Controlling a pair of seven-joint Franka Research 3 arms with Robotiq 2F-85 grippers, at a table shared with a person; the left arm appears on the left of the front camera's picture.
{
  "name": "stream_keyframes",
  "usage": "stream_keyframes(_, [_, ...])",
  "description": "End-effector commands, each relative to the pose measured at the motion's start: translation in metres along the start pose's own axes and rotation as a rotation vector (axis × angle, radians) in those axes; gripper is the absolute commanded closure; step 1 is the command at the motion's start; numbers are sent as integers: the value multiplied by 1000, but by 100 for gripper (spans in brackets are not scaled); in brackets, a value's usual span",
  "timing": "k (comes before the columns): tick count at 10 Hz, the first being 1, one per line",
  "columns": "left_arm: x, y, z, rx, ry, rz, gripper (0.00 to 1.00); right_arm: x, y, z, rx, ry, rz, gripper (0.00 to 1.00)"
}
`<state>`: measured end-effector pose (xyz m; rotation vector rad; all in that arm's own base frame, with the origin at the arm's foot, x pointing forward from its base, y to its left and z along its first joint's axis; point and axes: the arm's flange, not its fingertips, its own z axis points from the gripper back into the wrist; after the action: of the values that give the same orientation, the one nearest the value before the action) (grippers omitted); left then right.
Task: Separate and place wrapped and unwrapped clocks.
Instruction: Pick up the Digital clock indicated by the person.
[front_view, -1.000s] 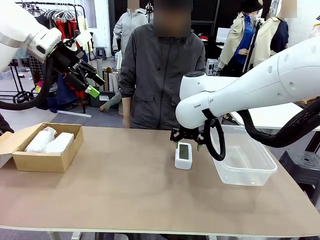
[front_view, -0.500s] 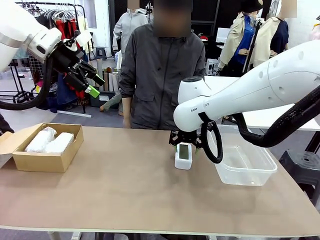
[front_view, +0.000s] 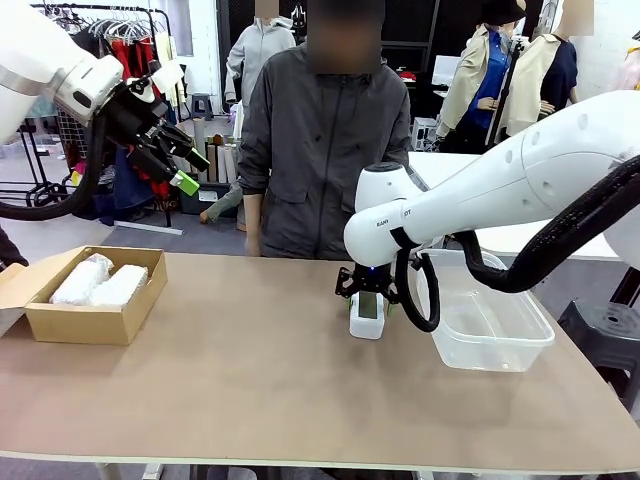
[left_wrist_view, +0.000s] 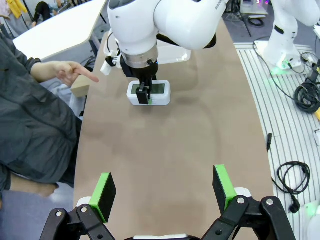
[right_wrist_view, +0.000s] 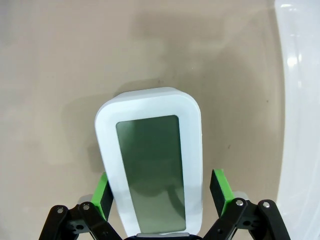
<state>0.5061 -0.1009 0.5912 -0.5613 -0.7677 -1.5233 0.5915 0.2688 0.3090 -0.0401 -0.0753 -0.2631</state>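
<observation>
The unwrapped clock (front_view: 367, 314), white with a grey-green screen, lies on the table right of centre. My right gripper (front_view: 368, 296) has come down over it, open. In the right wrist view its green pads (right_wrist_view: 218, 186) stand on either side of the clock (right_wrist_view: 150, 155), with a small gap on the right. Two wrapped clocks (front_view: 80, 282) (front_view: 121, 284) lie in the cardboard box (front_view: 90, 322) at the left. My left gripper (front_view: 192, 170) hangs open high above the box; its wrist view shows its own gripper (left_wrist_view: 162, 192) holding nothing, far from the clock (left_wrist_view: 148, 93).
A clear plastic bin (front_view: 495, 325) stands just right of the clock; its rim (right_wrist_view: 300, 100) is close to my right gripper. A person stands at the far side, with one hand (left_wrist_view: 75, 74) pointing near the table edge. Bare tabletop (front_view: 250, 360) lies between box and clock.
My right gripper has come down and slightly left, so its fingers now straddle the clock. The left arm, the box and the bin have not moved.
</observation>
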Motion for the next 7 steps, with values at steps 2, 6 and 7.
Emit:
stream_keyframes(2, [-1, -1, 1, 0, 13, -8, 0, 8, 0, -7, 11, 19, 52, 0])
stream_keyframes(6, [-1, -1, 1, 0, 13, -8, 0, 5, -3, 0, 15, 11, 70, 80])
stream_keyframes(7, [-1, -1, 1, 0, 13, -8, 0, 2, -3, 4, 13, 9, 72, 100])
